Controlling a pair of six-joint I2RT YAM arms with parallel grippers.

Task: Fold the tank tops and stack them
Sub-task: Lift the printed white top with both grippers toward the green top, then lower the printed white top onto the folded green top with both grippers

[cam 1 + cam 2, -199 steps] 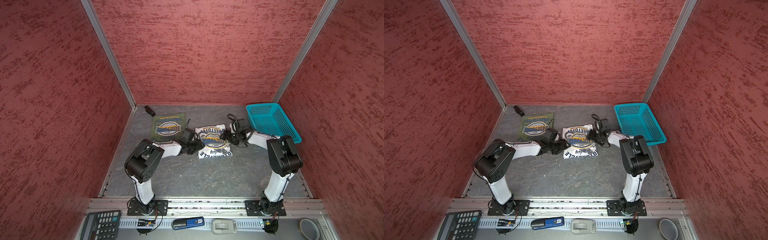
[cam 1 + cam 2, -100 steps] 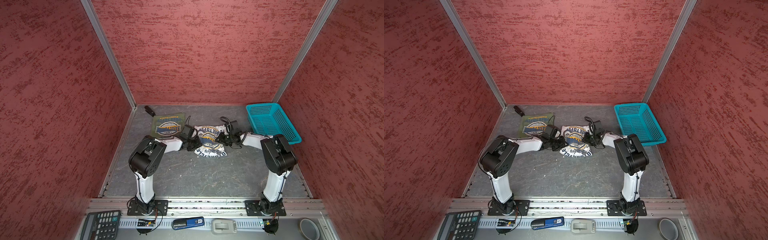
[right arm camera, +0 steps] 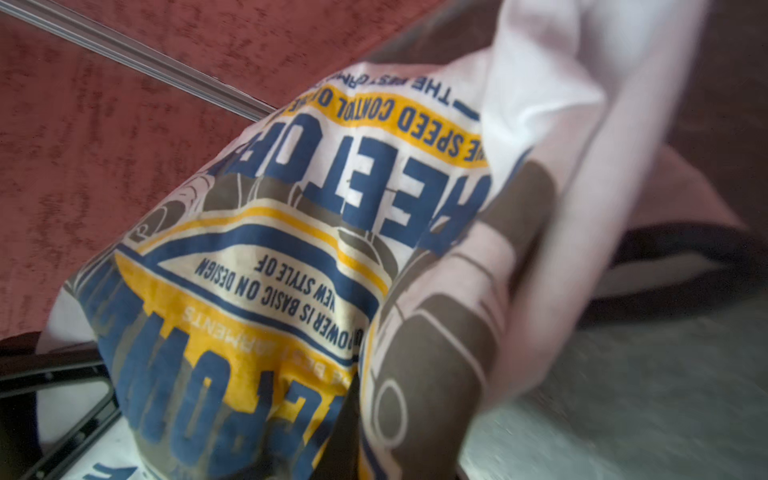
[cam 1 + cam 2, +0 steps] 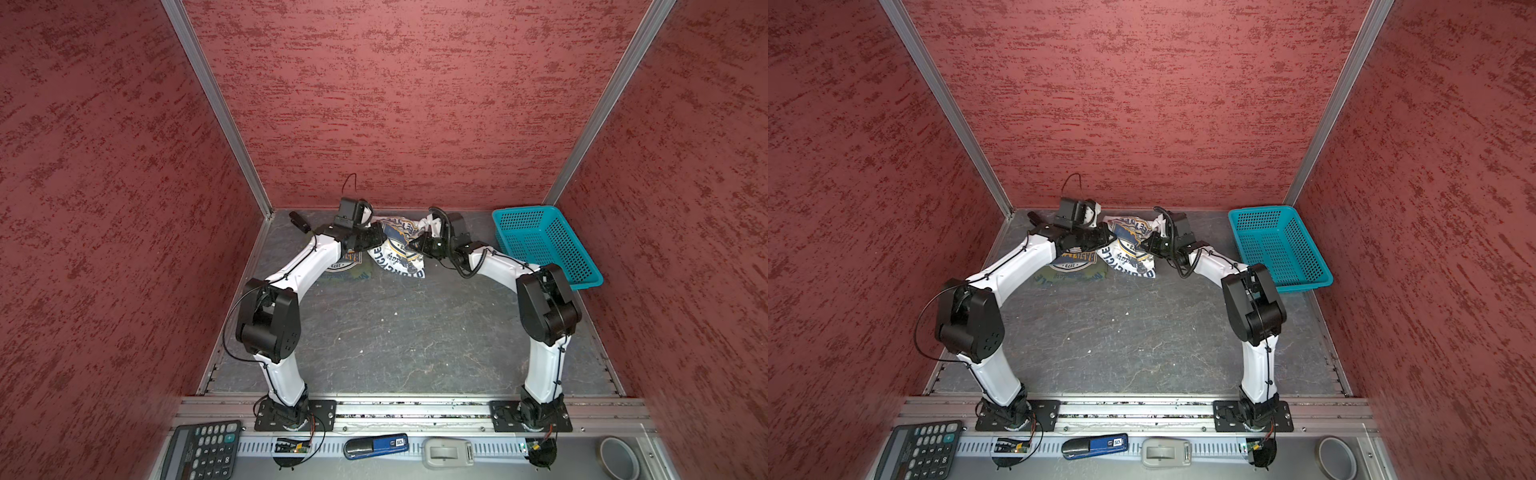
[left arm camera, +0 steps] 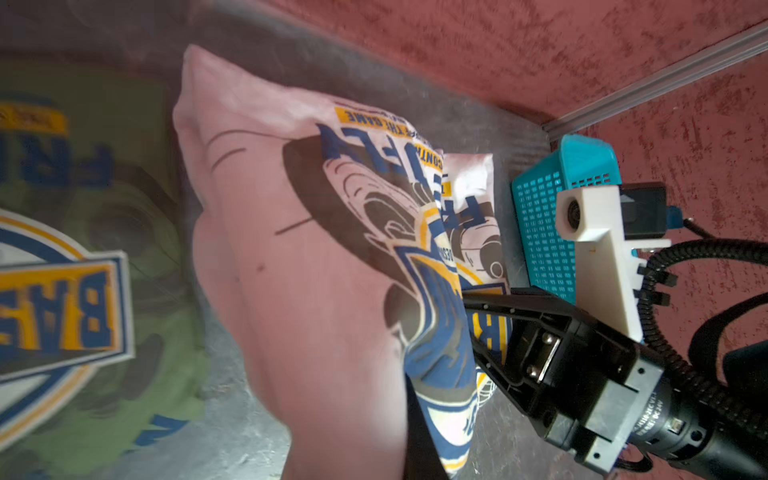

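Observation:
In both top views the white tank top, with its blue-yellow badge print, hangs bunched between my two grippers near the back wall, and its lower edge hangs clear of the table. My left gripper is shut on its left side. My right gripper is shut on its right side. In each wrist view the cloth wraps the fingers and partly hides them. The olive green tank top lies flat on the table, partly under my left arm.
A turquoise mesh basket stands at the back right, close to my right arm. A small black object lies in the back left corner. A calculator and a tape roll sit on the front rail.
Both grippers have shut on the white tank top and carried it up and toward the back wall. It lay flat on the table before and now hangs bunched between them.

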